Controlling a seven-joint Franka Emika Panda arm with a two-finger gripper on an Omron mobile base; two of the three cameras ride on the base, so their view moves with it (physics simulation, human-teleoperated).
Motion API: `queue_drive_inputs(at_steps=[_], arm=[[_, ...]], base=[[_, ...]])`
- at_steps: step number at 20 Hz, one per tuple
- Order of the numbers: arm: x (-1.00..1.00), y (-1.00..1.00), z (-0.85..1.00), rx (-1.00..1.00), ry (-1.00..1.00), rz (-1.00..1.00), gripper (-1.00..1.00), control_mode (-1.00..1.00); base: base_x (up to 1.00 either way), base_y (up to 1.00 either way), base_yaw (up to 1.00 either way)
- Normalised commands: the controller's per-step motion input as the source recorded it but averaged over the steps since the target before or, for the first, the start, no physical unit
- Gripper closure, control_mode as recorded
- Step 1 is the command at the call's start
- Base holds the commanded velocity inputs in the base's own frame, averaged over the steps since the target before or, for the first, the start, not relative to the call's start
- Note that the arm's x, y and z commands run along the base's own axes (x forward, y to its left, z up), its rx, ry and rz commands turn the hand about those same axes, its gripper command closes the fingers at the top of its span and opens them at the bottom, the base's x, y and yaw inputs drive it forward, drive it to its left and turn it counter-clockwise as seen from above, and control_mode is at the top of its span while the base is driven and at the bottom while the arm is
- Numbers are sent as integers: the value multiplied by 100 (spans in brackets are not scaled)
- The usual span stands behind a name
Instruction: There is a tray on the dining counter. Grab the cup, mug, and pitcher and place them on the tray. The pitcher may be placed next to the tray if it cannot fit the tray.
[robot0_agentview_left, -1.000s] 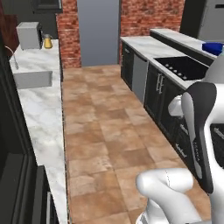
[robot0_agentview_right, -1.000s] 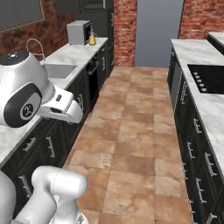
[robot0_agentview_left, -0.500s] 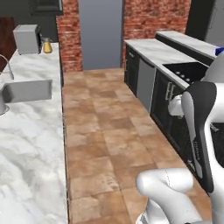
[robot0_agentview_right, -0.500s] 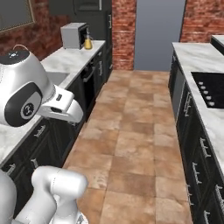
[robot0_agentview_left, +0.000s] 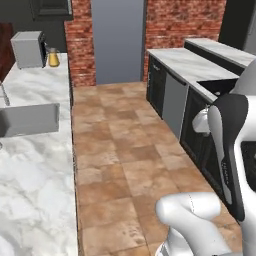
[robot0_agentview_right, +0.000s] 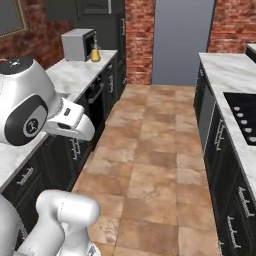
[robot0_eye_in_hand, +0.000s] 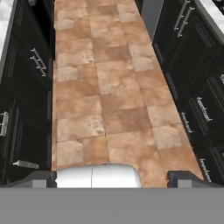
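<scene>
My claw (robot0_eye_in_hand: 112, 177) hangs empty over the kitchen aisle, its two dark tips (robot0_eye_in_hand: 39, 178) spread wide at the bottom corners of the hand view with nothing between them. Beneath it runs the brown tile floor (robot0_eye_in_hand: 109, 96), flanked by dark cabinet doors (robot0_eye_in_hand: 26, 87) with metal handles on both sides.

In the left base view my white arm (robot0_agentview_left: 230, 150) fills the lower right of the frame; in the right base view it bulks at the lower left. A marble counter (robot0_agentview_left: 35, 165) with a sunken sink (robot0_agentview_left: 27, 119) runs down the left side, and at its far end, upper left of the frame, stands the pitcher (robot0_agentview_left: 53, 58), amber-gold, just beside a grey box-shaped appliance (robot0_agentview_left: 27, 49). The right base view shows the same pair in its upper left. Across the aisle, a second marble counter carries a black cooktop (robot0_agentview_right: 242, 117) at the right edge of that view. A grey door (robot0_agentview_left: 117, 40) set in a brick wall (robot0_agentview_left: 175, 25) closes the far end.

By my reckoning, the job has barely begun. The pitcher sits well apart from me. The tray, the cup, the mug and the dining counter appear in none of these views. All three things remain to be fetched, the pitcher being the only one in sight.
</scene>
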Motion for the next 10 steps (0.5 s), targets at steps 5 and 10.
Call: queue_drive_inputs(at_steps=[5, 10], arm=[[0, 0, 0, 0, 0, 0, -100, 100], [0, 0, 0, 0, 0, 0, -100, 100]], base=[[87, 4, 0], [90, 2, 0]])
